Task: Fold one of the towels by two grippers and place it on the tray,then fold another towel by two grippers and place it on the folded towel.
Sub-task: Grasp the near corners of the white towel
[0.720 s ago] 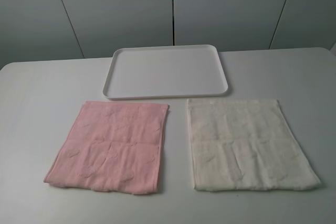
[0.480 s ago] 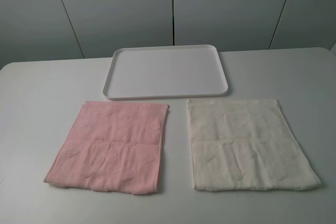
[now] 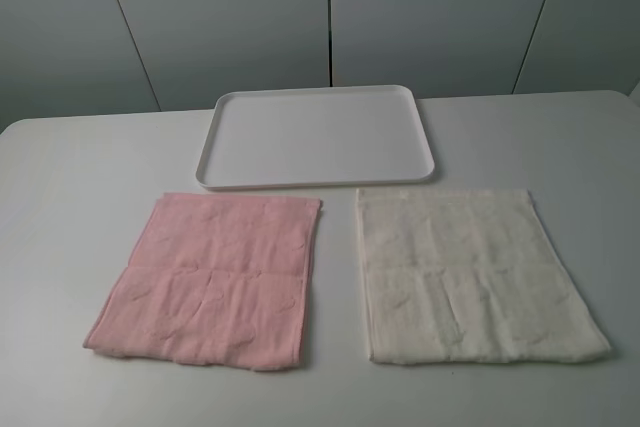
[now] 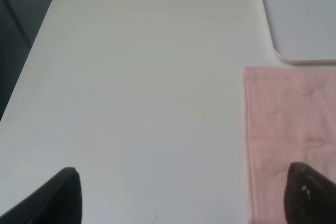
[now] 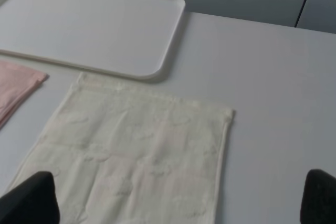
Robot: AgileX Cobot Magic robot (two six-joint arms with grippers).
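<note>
1. The cream towel [image 3: 480, 272] lies flat lower right in the high view and the pink towel [image 3: 210, 282] lower left, both spread so the corners are grabbable
2. The tray [image 3: 318, 137] sits bare upper middle on the counter [image 3: 80, 177], the drop spot
3. Both the left gripper [image 4: 184, 198] and right gripper [image 5: 176, 198] gape wide, holding nothing

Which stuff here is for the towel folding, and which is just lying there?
For the job: cream-white towel, pink towel, white tray.
Just there: table, grey wall panels.
</note>
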